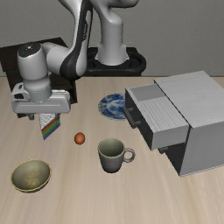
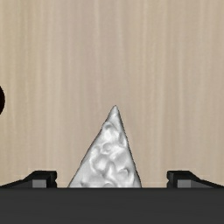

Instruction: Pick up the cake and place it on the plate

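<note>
Wood-grain tabletop [image 1: 79,199]: pale and planked; carrying every loose item listed below.
Cake [image 1: 51,129]: wedge-shaped; colour-striped on the cut side in the exterior view; lying on the tabletop toward the exterior view's left, directly under the pincer; well apart from the plate; seen from the wrist as cake [image 2: 109,153] with rough white icing, narrow point aimed away from the hand.
Pincer [image 1: 42,112]: spread wide; fingertips [image 2: 37,179] on either side of the wedge's broad end, bare tabletop visible in both gaps; pinching nothing.
Plate [image 1: 112,105]: blue-patterned and bare; just beside the grey cabinet [image 1: 188,114], nearer the robot base than the mug [image 1: 110,154].
Step in hand: judged to be the approach to the grasp; cake not yet gripped or lifted.
Method advised: keep the wedge centred between the fingers; lower until the pads bracket the broad half rather than the tip; close gently, since the icing looks soft and the slanted sides are likely to slip; lift straight up before crossing to the plate; pass clear of the small orange ball [image 1: 80,138].
Count: cake, one; plate, one; mug, one; bowl [image 1: 17,171], one; ball, one; cabinet, one; pincer, one.
</note>
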You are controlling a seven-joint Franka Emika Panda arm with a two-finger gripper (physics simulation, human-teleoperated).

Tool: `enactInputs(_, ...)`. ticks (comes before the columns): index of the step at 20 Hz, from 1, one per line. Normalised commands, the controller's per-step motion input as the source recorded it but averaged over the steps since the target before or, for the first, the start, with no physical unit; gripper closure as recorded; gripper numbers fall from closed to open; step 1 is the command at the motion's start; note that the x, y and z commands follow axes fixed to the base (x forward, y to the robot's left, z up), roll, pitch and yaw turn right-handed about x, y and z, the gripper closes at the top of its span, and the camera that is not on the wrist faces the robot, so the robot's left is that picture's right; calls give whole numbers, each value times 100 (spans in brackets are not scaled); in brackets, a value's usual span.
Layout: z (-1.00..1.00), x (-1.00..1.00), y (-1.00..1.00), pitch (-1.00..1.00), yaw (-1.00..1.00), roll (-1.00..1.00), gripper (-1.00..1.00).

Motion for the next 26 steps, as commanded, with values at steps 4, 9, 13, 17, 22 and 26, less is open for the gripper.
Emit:
enactInputs(4,-100,0,0,0,0,0,-100)
enactInputs(9,-40,-40,20,0,0,0,-100)
enactInputs(13,0,-25,25,0,0,0,-100)
enactInputs(17,0,0,0,0,0,0,100)
enactInputs(22,0,0,0,0,0,0,100)
enactInputs(26,100,0,0,0,0,0,100)
